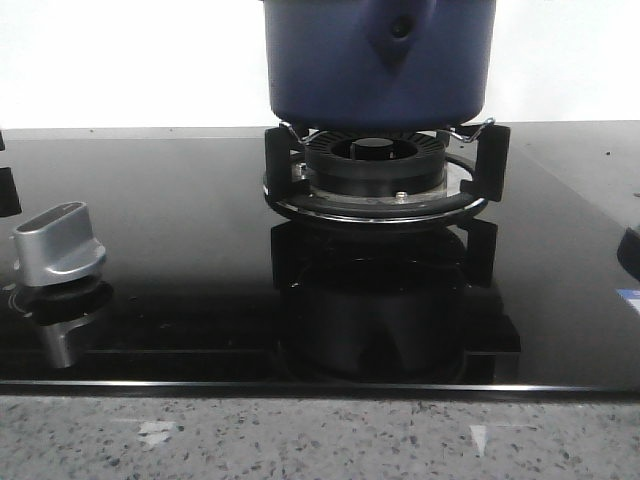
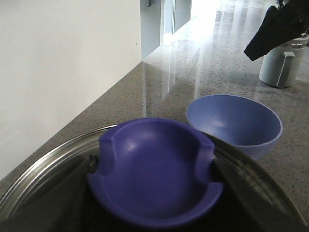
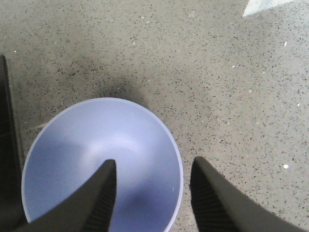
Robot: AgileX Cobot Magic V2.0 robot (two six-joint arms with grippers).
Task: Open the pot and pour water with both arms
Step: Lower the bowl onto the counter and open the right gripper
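Note:
The dark blue pot (image 1: pixel 380 60) stands on the black burner grate (image 1: pixel 375 190), its side bracket (image 1: pixel 400 35) facing me; its top is cut off by the frame. In the left wrist view my left gripper (image 2: pixel 153 164) is shut on the blue knob (image 2: pixel 157 174) of a glass lid (image 2: pixel 43 169), with dark fingers (image 2: pixel 72 198) on both sides of the knob. My right gripper (image 3: pixel 154 163) hangs open over a light blue bowl (image 3: pixel 82 145), one finger above its inside and the other outside its rim. Neither gripper shows in the front view.
A silver stove knob (image 1: pixel 60 240) sits at the left of the black glass cooktop (image 1: pixel 180 200). The bowl (image 2: pixel 234 121) rests on the speckled stone counter (image 2: pixel 193 67), with a grey mug (image 2: pixel 282 63) beyond it and a white wall (image 2: pixel 58 63) alongside.

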